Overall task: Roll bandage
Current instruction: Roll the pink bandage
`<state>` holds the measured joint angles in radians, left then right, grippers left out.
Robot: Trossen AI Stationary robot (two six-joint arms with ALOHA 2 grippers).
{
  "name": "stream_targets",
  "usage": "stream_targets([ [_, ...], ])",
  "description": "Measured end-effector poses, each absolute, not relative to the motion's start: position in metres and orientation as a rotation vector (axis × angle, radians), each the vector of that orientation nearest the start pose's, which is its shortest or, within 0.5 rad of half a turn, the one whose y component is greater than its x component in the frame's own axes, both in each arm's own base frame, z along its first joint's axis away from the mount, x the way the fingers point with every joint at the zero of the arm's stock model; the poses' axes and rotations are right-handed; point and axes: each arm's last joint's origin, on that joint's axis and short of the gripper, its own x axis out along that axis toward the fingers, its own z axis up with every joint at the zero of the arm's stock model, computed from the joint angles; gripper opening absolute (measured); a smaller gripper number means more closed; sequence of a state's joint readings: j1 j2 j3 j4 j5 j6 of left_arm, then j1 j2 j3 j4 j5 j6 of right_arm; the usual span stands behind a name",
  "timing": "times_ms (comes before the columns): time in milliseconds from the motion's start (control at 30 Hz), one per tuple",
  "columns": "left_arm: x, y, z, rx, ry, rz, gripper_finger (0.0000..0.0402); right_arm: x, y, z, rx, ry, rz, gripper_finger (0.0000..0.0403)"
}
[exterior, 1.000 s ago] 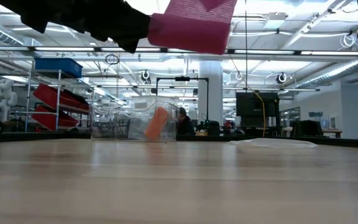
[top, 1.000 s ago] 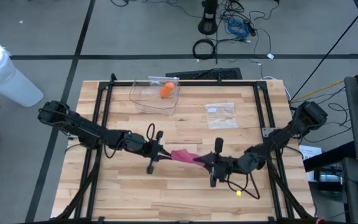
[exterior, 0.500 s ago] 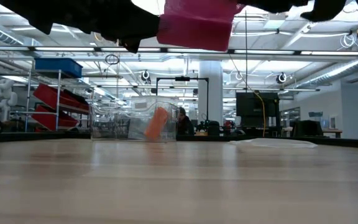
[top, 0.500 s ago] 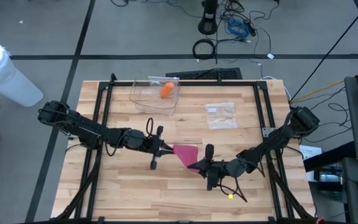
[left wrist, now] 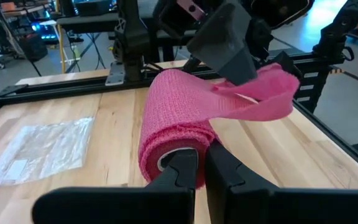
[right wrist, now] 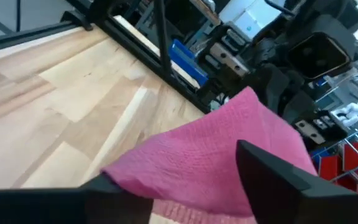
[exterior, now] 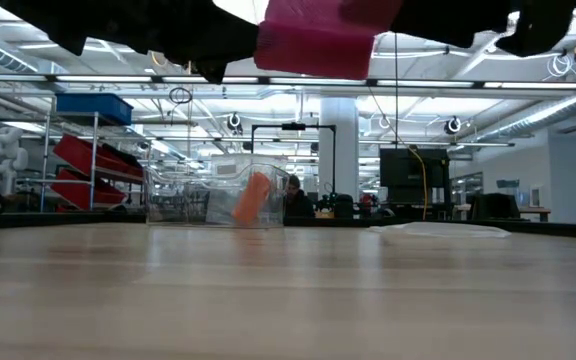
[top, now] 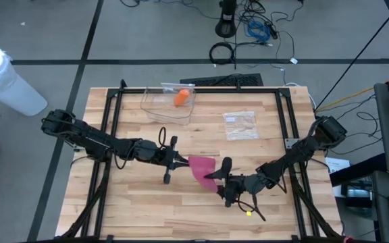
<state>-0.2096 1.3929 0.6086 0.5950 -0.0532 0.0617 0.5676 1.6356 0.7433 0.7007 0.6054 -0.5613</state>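
Two grippers meet over the table's near middle. The left gripper (left wrist: 194, 171) is pinched tight on the pink roll (top: 198, 165), holding it clear above the wood (top: 147, 209). The right gripper (top: 223, 183) has its fingers spread, the loose tail (left wrist: 253, 99) draped between them, not pinched. The step looks like a regrip mid-wind; next the right one likely needs to close on the tail and carry it around the roll, keeping tension. Bare wood lies beneath and nearer. Farther off, well apart, sit a plastic bag (top: 239, 125) and a clear bin (top: 167, 104) holding something orange.
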Motion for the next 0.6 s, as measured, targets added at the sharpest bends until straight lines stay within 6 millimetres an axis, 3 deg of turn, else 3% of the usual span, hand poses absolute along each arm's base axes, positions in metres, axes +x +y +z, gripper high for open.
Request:
stream_targets([
  [200, 0.279, -0.055, 0.215, 0.092, 0.184, -0.129, 0.0009, 0.28, 0.164, 0.199, -0.781, 0.194, -0.155, 0.0236],
  [300, 0.279, -0.053, 0.214, 0.098, 0.186, -0.086, 0.0009, 0.278, 0.168, 0.201, -0.835, 0.187, -0.149, 0.0245],
  [600, 0.28, -0.05, 0.218, 0.162, 0.15, -0.02, 0.0009, 0.274, 0.17, 0.184, -0.566, 0.286, -0.021, 0.0239],
])
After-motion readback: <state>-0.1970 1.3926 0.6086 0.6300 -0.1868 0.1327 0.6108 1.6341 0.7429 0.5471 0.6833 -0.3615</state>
